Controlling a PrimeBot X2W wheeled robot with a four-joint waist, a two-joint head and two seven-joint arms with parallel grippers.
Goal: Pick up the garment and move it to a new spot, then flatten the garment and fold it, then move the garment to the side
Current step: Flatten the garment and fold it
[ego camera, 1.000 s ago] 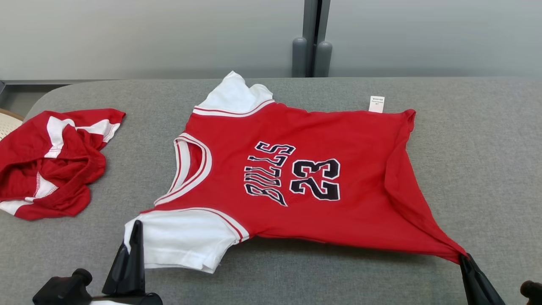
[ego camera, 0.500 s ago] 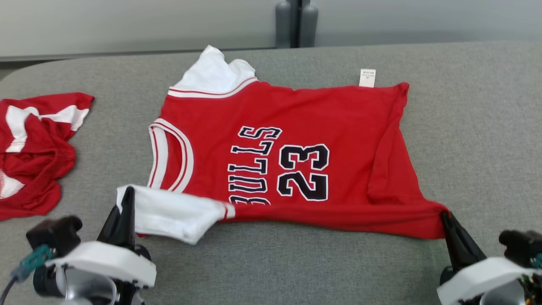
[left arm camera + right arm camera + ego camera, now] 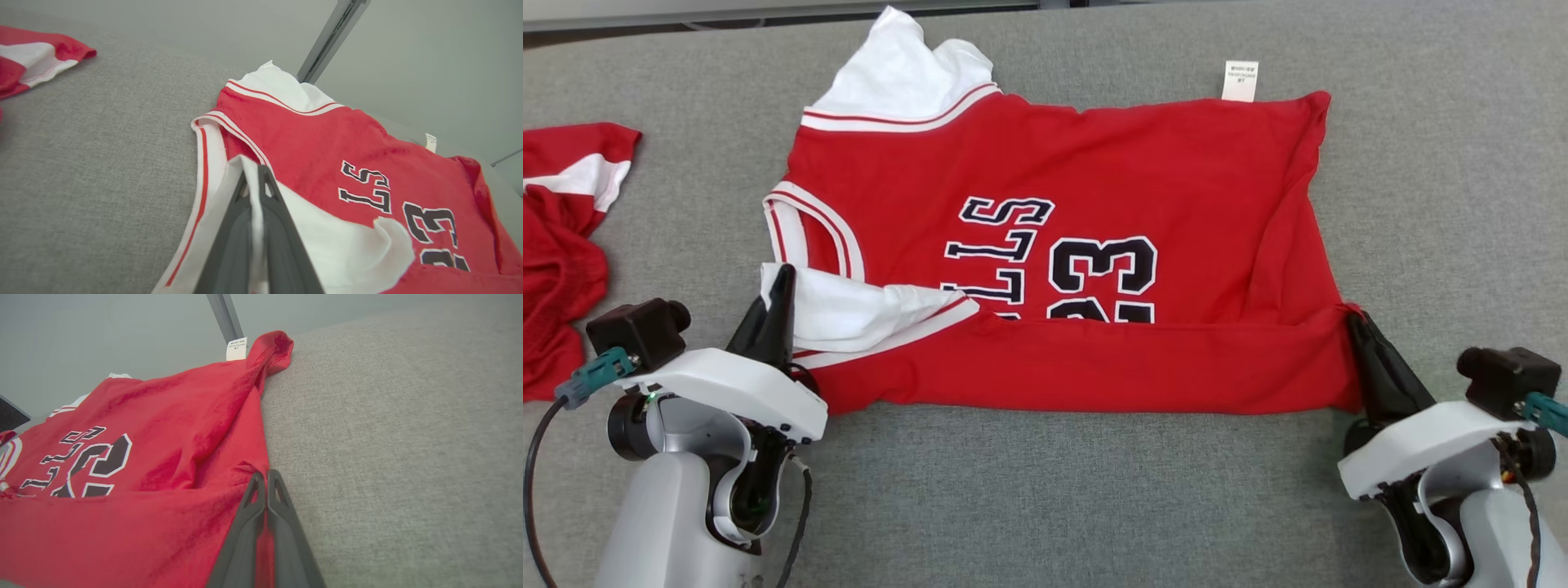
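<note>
The garment [image 3: 1094,163] is a red jersey with white sleeves and a dark "23", spread across the grey table [image 3: 1462,163]. Its near long edge is lifted and folded over the lower part of the print. My left gripper [image 3: 783,278] is shut on the white near sleeve [image 3: 327,241]. My right gripper [image 3: 1356,320] is shut on the red near hem corner [image 3: 249,473]. In the left wrist view white cloth runs between the fingers [image 3: 237,228]. In the right wrist view the garment [image 3: 163,428] lies to the left of the shut fingers [image 3: 282,522].
A second red and white garment [image 3: 560,245] lies crumpled at the table's left edge, also seen in the left wrist view [image 3: 32,57]. A white care label [image 3: 1240,80] sticks out past the jersey's far edge. Bare grey table lies to the right and in front.
Both grippers have carried the jersey's near edge away from me, folding it over the print. The head camera has tilted down, so only a thin strip of the wall still shows at the top edge.
</note>
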